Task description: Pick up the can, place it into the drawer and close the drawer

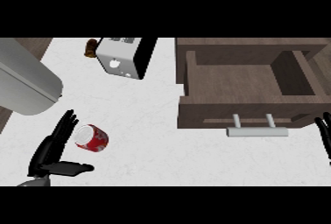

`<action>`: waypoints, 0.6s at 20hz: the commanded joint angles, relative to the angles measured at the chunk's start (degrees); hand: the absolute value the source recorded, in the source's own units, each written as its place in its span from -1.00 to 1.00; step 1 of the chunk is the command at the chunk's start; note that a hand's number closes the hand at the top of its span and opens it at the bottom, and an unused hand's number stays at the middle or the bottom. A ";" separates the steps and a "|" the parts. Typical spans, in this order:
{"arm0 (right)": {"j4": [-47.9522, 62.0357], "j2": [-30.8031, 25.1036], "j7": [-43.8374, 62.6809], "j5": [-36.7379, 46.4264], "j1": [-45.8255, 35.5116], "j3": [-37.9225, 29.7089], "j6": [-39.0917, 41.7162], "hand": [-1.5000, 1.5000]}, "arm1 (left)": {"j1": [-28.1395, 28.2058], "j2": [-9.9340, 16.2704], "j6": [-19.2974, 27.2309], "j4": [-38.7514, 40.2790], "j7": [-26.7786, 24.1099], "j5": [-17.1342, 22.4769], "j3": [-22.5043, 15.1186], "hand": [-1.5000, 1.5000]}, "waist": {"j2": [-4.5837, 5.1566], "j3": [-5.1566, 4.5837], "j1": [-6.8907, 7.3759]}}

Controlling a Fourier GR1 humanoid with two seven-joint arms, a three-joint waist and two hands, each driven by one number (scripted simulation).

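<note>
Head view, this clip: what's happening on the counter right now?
The robot's left hand is open beside a red can standing upright on the white counter, fingers straight along the can's left, not yet gripping it. The wooden drawer at upper right is pulled open, handle toward the robot. The right hand rests at the right edge. A toaster sits behind.

Free room: bare white counter point(161, 131) between can point(92, 138) and open drawer point(249, 87) | Obstacles: toaster point(123, 57) at back, drawer's handle point(256, 131) jutting forward, grey appliance point(26, 83) at left
</note>
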 commanded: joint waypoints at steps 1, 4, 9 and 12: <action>-2.41 0.59 3.79 1.18 -0.81 1.25 -0.55 -1.00 | 1.07 0.65 0.16 -0.60 0.63 0.66 0.21 -1.00 | -0.03 0.00 0.14; -0.17 1.78 -0.05 2.67 0.07 1.25 -0.74 -1.00 | -4.46 2.92 -0.83 14.93 -10.20 -1.76 1.22 -1.00 | 0.06 -0.04 -0.15; -1.65 0.46 0.76 1.29 0.47 0.34 0.01 -1.00 | -5.32 1.86 0.34 10.82 -5.18 0.29 0.67 -1.00 | -0.02 -0.01 -0.01; -4.33 0.43 3.13 0.39 1.30 0.18 0.25 -1.00 | -4.67 1.74 1.33 16.55 -11.86 -2.36 -0.27 -1.00 | 0.01 -0.02 -0.08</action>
